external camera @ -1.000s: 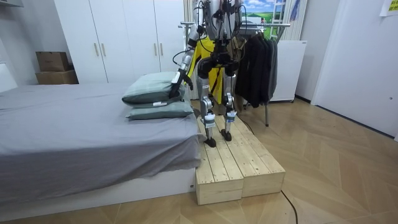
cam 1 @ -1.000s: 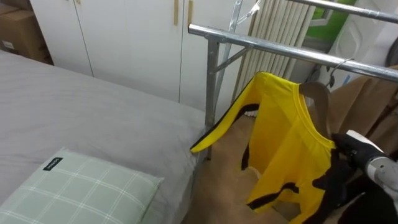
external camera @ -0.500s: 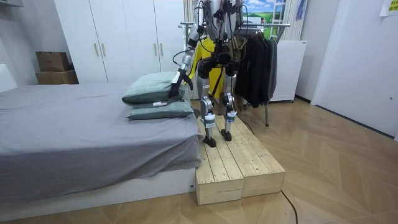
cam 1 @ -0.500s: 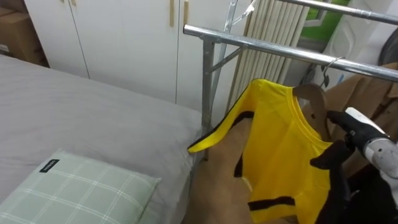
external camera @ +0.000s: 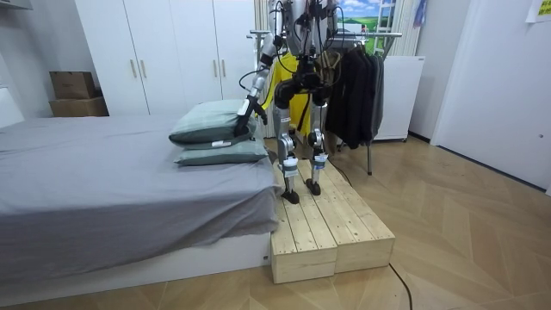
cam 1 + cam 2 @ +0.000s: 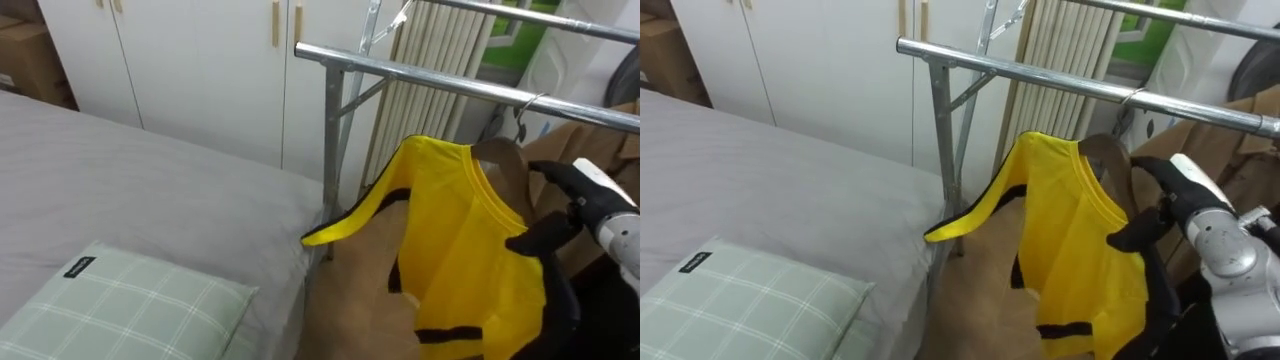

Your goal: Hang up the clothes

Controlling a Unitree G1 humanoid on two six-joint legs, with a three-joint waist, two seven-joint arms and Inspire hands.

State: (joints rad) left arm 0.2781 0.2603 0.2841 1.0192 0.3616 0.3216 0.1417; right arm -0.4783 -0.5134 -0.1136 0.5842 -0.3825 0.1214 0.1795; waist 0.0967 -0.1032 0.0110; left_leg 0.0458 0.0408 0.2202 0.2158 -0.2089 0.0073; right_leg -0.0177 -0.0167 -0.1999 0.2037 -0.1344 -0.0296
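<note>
standing on the wooden platform (image 5: 323, 228) between bed and clothes rack, facing the rack.

nearest, low on my left: green checked pillow (image 6: 130, 305) on the grey bed (image 6: 150, 190). left hand (image 5: 244, 116) hangs down beside the pillows, idle; i cannot tell its grip from here.

next out, on my right: right hand (image 6: 1155, 222) is open at the near shoulder of the yellow shirt (image 6: 460, 250), dark fingers at the cloth where the hanger's arm runs under it. the shirt is already dressed on the wooden hanger (image 6: 505, 160), one sleeve sticking out toward the bed.

above that: the hanger's wire hook is over the rail (image 6: 420, 75).

beyond: brown clothes (image 6: 575, 145) already on the rail, then the radiator (image 6: 440, 40) and the white wardrobe (image 6: 200, 70).

my reading of progress: late stage. shirt on hanger, raised to the rail. left to do: bring the arm back.
</note>
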